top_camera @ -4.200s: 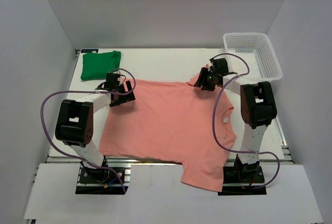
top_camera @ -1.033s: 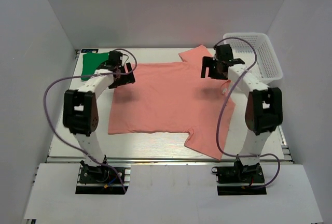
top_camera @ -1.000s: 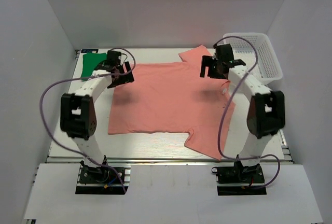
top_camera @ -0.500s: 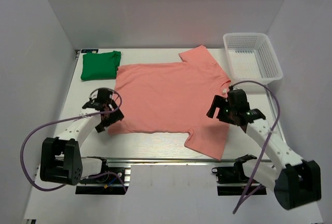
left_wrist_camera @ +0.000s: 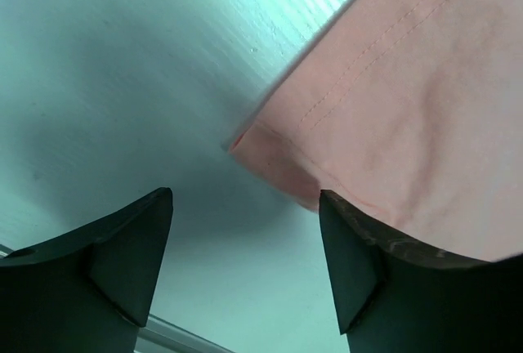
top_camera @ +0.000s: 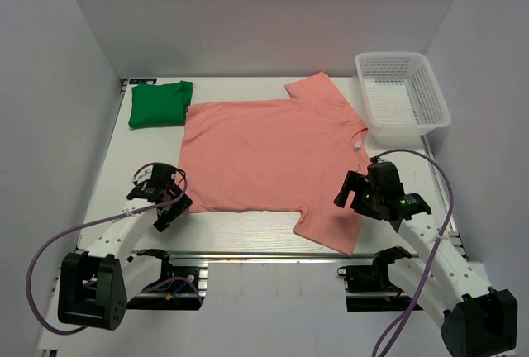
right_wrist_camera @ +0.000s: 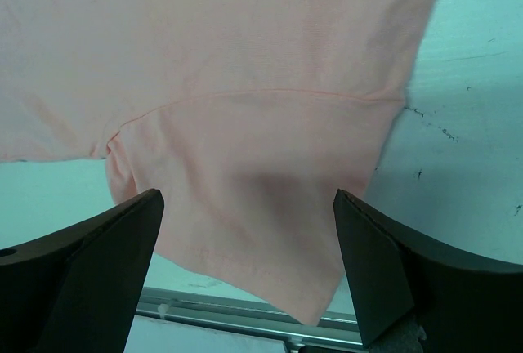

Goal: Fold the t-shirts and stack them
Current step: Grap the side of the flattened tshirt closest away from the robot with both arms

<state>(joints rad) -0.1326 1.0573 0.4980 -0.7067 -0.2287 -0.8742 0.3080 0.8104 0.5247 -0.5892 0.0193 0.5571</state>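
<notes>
The salmon-pink t-shirt (top_camera: 264,150) lies spread flat across the table, one sleeve at the far edge and the other (top_camera: 329,225) at the near edge. The green t-shirt (top_camera: 159,103) lies folded at the far left. My left gripper (top_camera: 172,206) is low at the pink shirt's near left hem corner (left_wrist_camera: 249,142). Its jaws stand open, the right finger (left_wrist_camera: 372,263) over the cloth edge, bare table between them. My right gripper (top_camera: 349,196) hovers open above the near sleeve (right_wrist_camera: 245,165), fingers (right_wrist_camera: 102,275) wide apart, nothing gripped.
A white mesh basket (top_camera: 402,88) stands at the far right corner. The table's near metal rail (top_camera: 248,254) runs just beyond the sleeve tip (right_wrist_camera: 306,316). White walls close in the left, back and right sides.
Both grippers have come toward the shirt's near edge. In the last half second they drew slightly nearer and lower. The left jaws have narrowed a little. The pink shirt lies still.
</notes>
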